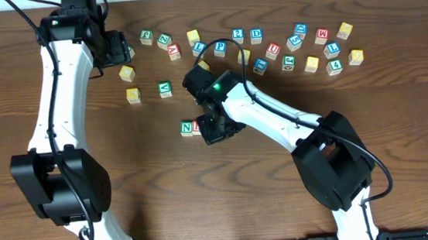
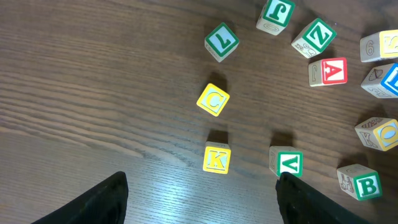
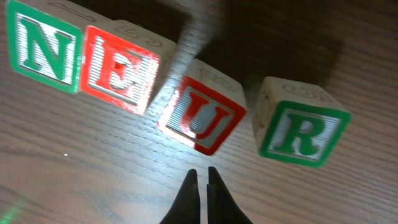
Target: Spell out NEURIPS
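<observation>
The right gripper (image 3: pixel 201 177) has its two fingertips pressed together, and nothing is held between them. Directly ahead of these closed tips lies the red U block (image 3: pixel 202 115). It is turned on the table, so its letter stands oblique to the others. Ahead and to the left of the tips is the red E block (image 3: pixel 118 71), and beyond it, further left, the green N block (image 3: pixel 43 53). These two touch each other side by side. The near corner of the U block comes very close to the E block, but I cannot tell if they touch. Ahead and to the right of the tips stands the green R block (image 3: pixel 301 130), separated from the U block by a clear gap of wooden table (image 1: pixel 400 119).

The left gripper (image 2: pixel 202 180) is spread wide and it holds nothing. Both dark fingers (image 2: pixel 93 202) are at the lower edge of its wrist view. Between them, just ahead, lies the yellow K block (image 2: pixel 216 158). Further ahead on the same line is the yellow C block (image 2: pixel 213 99). The green V block (image 2: pixel 287 163) sits just in front of the other finger. In the overhead view, many loose letter blocks (image 1: pixel 293 47) are scattered beyond the right gripper.
</observation>
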### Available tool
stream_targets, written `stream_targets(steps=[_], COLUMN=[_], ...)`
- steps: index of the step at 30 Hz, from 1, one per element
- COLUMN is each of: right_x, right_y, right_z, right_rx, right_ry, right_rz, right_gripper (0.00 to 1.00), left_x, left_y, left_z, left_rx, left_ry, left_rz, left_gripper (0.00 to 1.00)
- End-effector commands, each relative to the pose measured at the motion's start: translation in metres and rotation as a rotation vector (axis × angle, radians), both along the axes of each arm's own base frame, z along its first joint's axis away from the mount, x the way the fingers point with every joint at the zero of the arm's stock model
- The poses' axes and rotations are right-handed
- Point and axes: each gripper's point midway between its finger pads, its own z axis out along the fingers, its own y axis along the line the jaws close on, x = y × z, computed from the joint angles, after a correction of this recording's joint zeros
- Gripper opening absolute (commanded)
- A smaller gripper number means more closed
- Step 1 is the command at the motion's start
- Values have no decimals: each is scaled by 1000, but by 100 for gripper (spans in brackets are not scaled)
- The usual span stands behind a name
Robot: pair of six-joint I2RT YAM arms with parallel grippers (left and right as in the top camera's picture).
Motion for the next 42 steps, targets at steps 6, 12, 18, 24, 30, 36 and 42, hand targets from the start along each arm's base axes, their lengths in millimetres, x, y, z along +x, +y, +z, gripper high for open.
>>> stream_targets(steps=[6,12,18,24,30,36,42], right_x=[-6,0,8,12,14,15,22], right_y=[-8,-13,-13,-12,-14,-10,0], right_z=[-5,-7,-8,-10,-12,-8,31], right_rx=[-12,-23,-27,-23,-24,1,100], right_ry=[3,-10,-50,-56,-55,-50,-91], right_rz=[-22,-47,-58,-62,-68,-70,-62], right_gripper=[1,1,1,1,1,1,1], left_x=[-2,-2,-2,-2,-2,-2,-2], left_y=[3,3,3,3,3,3,3], left_z=[6,6,6,6,6,6,6], left_rx=[8,8,8,8,8,8,8], left_ry=[-12,-12,-12,-12,-12,-12,-12], left_rz=[15,15,15,15,15,15,14], left_gripper=[75,75,75,75,75,75,75])
